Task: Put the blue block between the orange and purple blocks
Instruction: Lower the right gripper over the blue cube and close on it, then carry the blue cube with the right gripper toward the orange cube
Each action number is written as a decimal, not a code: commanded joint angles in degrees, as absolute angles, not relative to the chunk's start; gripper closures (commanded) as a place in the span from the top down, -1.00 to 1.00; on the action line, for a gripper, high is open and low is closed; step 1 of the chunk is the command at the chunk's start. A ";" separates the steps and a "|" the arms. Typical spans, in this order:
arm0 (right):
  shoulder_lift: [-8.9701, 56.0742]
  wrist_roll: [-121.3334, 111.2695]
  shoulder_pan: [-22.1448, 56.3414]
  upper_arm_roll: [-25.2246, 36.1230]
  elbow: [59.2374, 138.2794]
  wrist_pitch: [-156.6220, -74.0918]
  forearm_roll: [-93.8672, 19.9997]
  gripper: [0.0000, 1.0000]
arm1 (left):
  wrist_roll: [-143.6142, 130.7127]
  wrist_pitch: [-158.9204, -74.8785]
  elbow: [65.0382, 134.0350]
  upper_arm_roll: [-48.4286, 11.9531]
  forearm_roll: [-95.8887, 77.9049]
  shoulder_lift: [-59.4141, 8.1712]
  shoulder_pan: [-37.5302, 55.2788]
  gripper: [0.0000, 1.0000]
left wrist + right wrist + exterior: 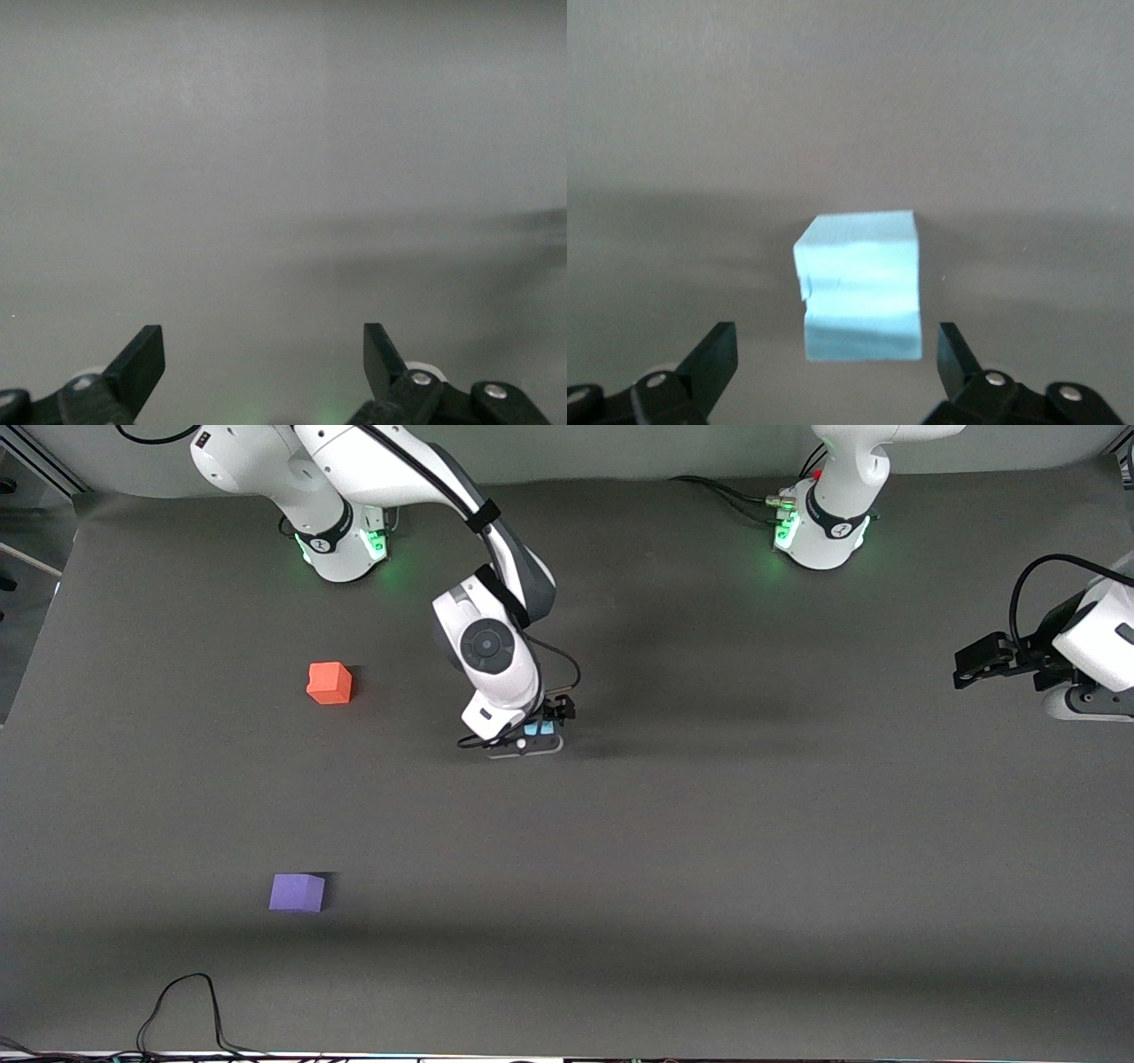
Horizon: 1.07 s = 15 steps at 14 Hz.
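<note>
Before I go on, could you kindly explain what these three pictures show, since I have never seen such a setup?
Two white robot arms stand at a dark grey table. The large picture looks down from a high camera facing them; the other two come from cameras on each arm's wrist. On the table lie a small orange-red foam cube and, nearer the camera, a small violet-purple foam cube. The right hand, fingers open, is low over a small sky-blue foam cube, which sits between its fingers ungripped. The left hand waits open at its end of the table, holding nothing.
</note>
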<state>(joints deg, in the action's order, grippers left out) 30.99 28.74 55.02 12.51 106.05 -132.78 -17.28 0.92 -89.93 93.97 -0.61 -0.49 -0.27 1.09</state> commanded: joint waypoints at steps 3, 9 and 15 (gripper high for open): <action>31.55 28.66 56.08 13.10 110.04 -139.21 -18.46 1.00 | 1.85 -89.65 94.48 -0.62 0.35 0.44 1.32 1.00; 34.10 29.44 56.16 13.10 109.86 -143.09 -18.46 0.69 | 1.76 -90.35 94.39 -0.62 0.18 0.35 0.97 1.00; 32.70 34.18 56.07 13.10 107.94 -142.04 -18.46 -0.65 | 1.76 -91.14 94.39 -0.62 -0.35 0.09 1.05 1.00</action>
